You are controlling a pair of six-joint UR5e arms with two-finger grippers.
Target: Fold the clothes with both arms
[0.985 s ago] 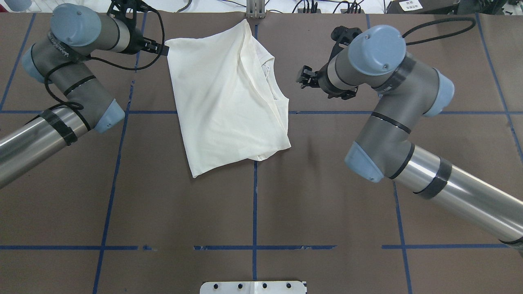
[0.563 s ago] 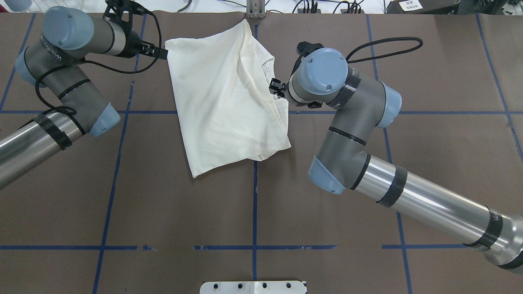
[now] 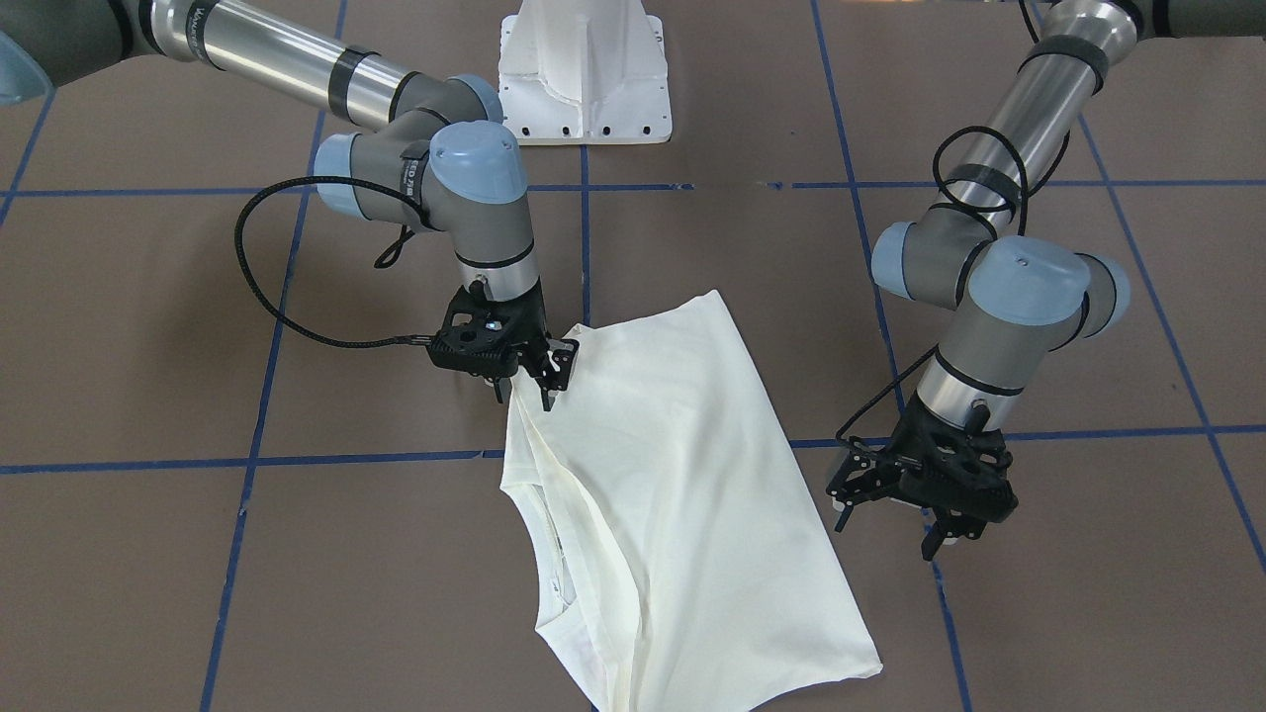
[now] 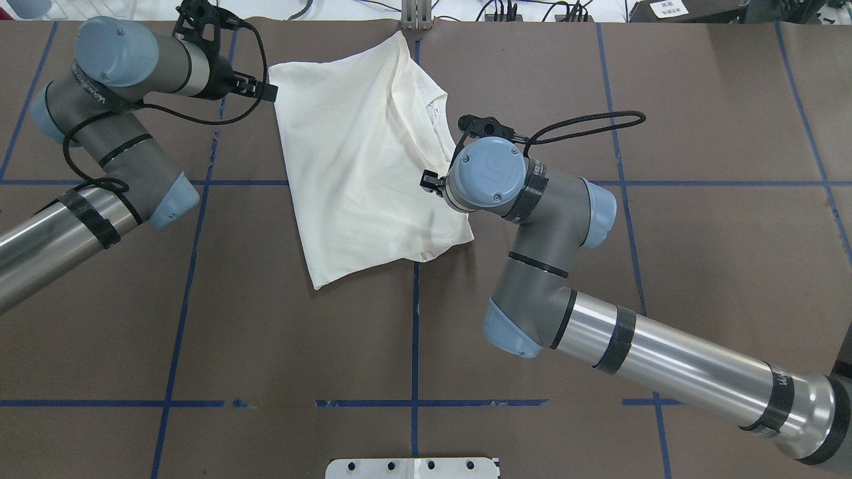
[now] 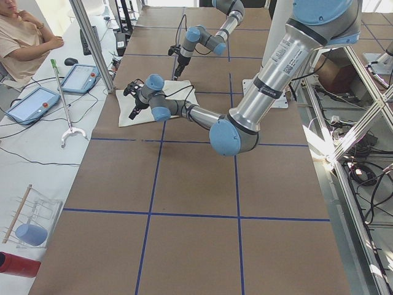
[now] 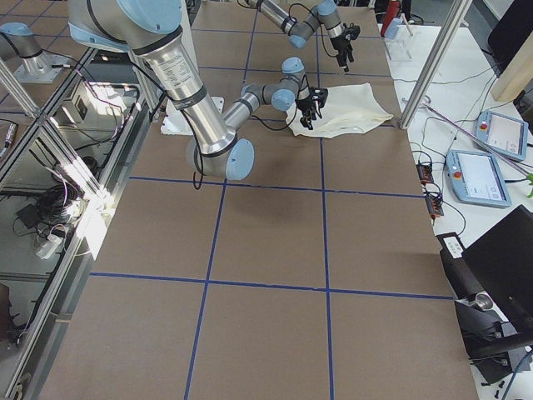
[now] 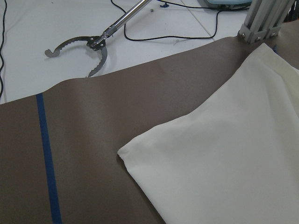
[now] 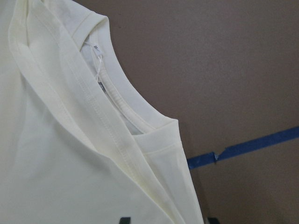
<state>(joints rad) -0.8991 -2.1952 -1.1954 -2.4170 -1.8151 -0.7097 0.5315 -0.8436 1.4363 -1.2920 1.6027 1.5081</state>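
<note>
The cream T-shirt (image 4: 359, 166) lies folded on the brown table, plain side up; no print shows. Its collar (image 8: 117, 100) is at the right edge. My right gripper (image 3: 529, 388) hangs open over that right edge just below the collar, one fingertip (image 8: 124, 219) above the cloth. It holds nothing. The wrist hides most of it in the overhead view (image 4: 429, 181). My left gripper (image 3: 920, 529) is open and empty. It hovers just off the shirt's far left corner (image 7: 122, 151), beside the cloth in the overhead view (image 4: 266, 91).
The white pedestal base (image 3: 584, 69) stands at the table's near edge. Blue tape lines (image 4: 416, 332) cross the brown mat. An aluminium post (image 7: 259, 21) stands past the shirt's far tip. A grabber tool (image 7: 93, 44) and cables lie on the white bench beyond. A person (image 5: 24, 43) sits there.
My right arm has swung in from the right and now has its gripper over the shirt's right edge near the collar. The left gripper has shifted only slightly at the far left corner.
</note>
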